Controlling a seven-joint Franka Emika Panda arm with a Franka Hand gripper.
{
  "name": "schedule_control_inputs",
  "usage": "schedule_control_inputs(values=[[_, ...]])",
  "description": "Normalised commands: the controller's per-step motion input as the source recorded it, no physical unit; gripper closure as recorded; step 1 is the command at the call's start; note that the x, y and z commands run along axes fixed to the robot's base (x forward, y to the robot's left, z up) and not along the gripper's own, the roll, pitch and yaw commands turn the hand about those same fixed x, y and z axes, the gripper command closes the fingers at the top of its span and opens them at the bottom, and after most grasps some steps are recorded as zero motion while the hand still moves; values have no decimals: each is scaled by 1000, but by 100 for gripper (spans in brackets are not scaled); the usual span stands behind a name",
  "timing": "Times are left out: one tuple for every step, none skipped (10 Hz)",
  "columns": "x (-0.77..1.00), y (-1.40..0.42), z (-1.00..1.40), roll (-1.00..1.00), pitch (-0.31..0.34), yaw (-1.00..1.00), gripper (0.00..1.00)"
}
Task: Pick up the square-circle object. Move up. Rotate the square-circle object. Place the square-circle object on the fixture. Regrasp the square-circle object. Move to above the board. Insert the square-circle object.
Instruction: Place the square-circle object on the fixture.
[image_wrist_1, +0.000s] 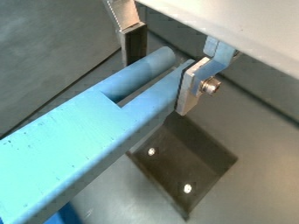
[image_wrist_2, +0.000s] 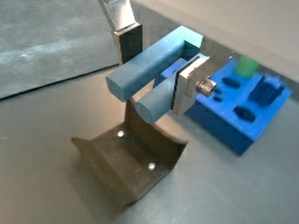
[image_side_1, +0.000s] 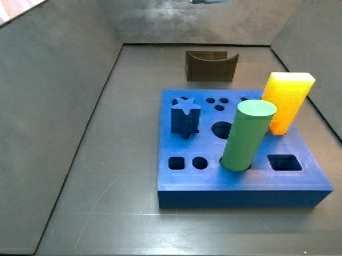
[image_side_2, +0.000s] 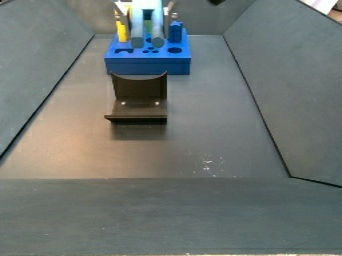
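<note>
The board (image_side_1: 241, 170) is sitting beyond the fixture (image_wrist_2: 128, 162). Above the fixture, the gripper (image_wrist_1: 162, 59) is pinching the peg (image_wrist_1: 87, 131) by one end; it looks stiff, light and smooth, likely to pivot.

In one side view the gripper (image_wrist_2: 160, 68) is out of frame. Beyond the fingers (image_wrist_1: 191, 86), the square-circle object (image_wrist_1: 87, 136) runs off a wrist view's edge. The board (image_wrist_2: 243, 112) behind the fingers is cropped, its holes blurred.
</note>
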Motion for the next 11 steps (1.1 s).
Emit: schedule_control_inputs(values=[[375,58,-1,-1000,203,-101,100],[314,56,1,-870,189,-111,100],[259,55,-3,-704,163,-114,100],[182,53,-9,-490,130,-115,100],[120,51,-6,-331,115,-112,100],[84,41,-1,-259,98,-106,100],[109,69,-1000,-1000,-14,-126,100],[112,72,-1000,-1000,-22,-127,100],[121,81,-1000,-1000,-6,-121,100],[137,83,-1000,-1000,24,-114,100],[148,92,-1000,-1000,40,-116,100]])
